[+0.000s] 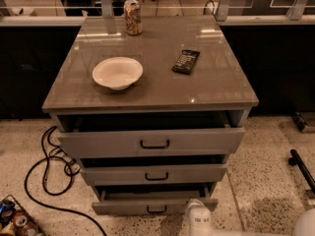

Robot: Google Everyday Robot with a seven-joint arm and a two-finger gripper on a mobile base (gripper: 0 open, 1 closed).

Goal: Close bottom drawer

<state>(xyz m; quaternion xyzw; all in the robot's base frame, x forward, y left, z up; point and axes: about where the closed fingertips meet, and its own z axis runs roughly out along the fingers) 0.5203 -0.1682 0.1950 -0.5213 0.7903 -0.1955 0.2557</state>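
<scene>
Bottom drawer (128,206) stood partly pulled out, interior exposed. Closing not yet done.
Hand (198,216) sat low at right end of drawer front, drawer's black pull handle (156,210) just left of hand. Contact with front unconfirmed.
Hand state: could not tell.
Left to do, judged: full push-in.

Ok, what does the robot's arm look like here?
Only a little shows. The arm is smooth glossy white, a rounded tube with a ringed joint, at the bottom edge. Its gripper end, also white, sits at the bottom drawer front, right of the handle. Another white rounded shell fills the bottom right corner. No cables or markings show.
</scene>
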